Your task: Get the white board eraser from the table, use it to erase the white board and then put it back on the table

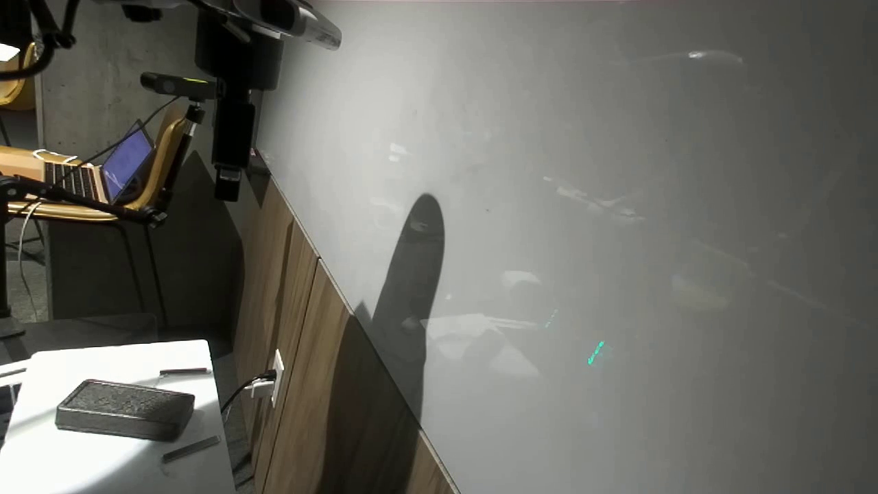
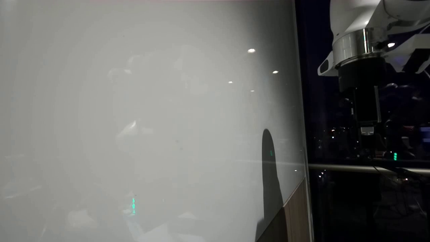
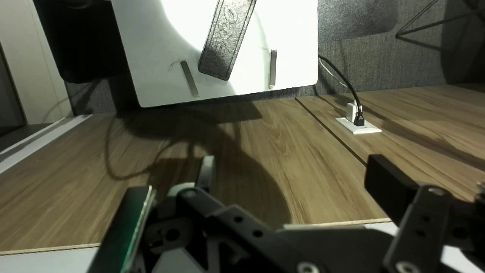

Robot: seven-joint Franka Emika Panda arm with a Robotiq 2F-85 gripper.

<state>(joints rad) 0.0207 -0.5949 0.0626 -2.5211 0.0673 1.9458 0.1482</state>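
Grey-black and rectangular, the eraser (image 1: 125, 410) lies flat on a white, brightly lit table (image 1: 123, 357), near two thin strips (image 1: 191, 449); its top looks embossed in the wrist view. Just beside the table stands brown wood panelling (image 1: 302, 384) with a white outlet (image 1: 277, 370), a black cord (image 1: 238, 393) plugged into it. Above the panelling spreads the board (image 1: 617, 137), huge, glossy and pale, with soft reflections (image 1: 514, 363), green glints (image 1: 595, 352) and a long, round-topped shadow (image 1: 418, 274) in both exterior views. The black end effector (image 3: 291, 174) points downward, well apart from the eraser; in the wrist view its fingers (image 3: 390, 185) are spread wide, gripping nothing. In an exterior view, an open laptop (image 1: 129, 163) sits in the background.
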